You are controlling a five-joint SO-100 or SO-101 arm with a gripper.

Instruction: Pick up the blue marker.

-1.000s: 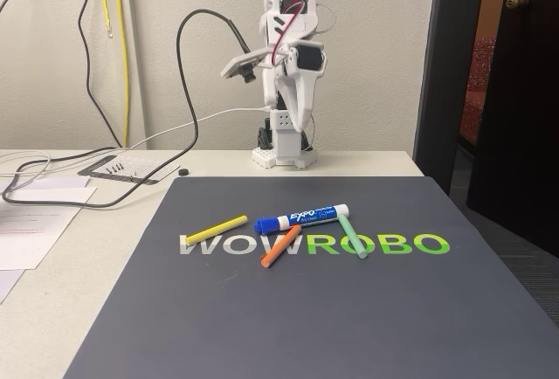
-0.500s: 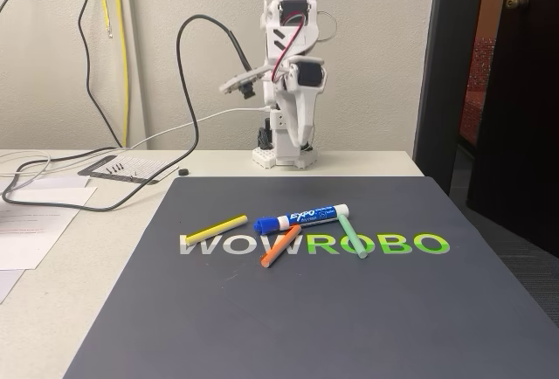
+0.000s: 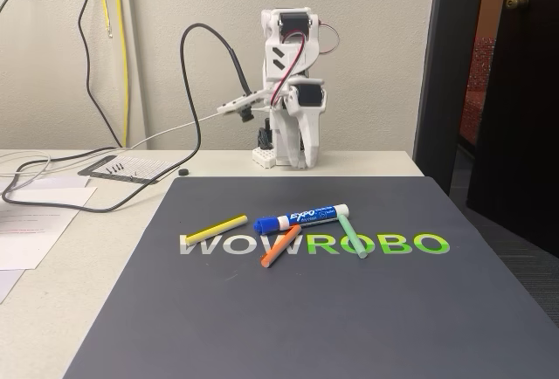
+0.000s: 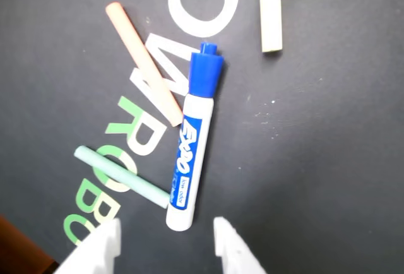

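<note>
Gripper hangs above the marker's white end, jaws open, gripping nothing; orange stick and green stick touch the marker.

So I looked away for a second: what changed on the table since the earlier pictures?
Only the arm moved: it sank down and its camera boom dropped toward level. The open gripper holds nothing. The blue marker, yellow stick, orange stick and green stick lie unchanged.

The arm has sunk down over its base, its side bracket dropping lower.
</note>
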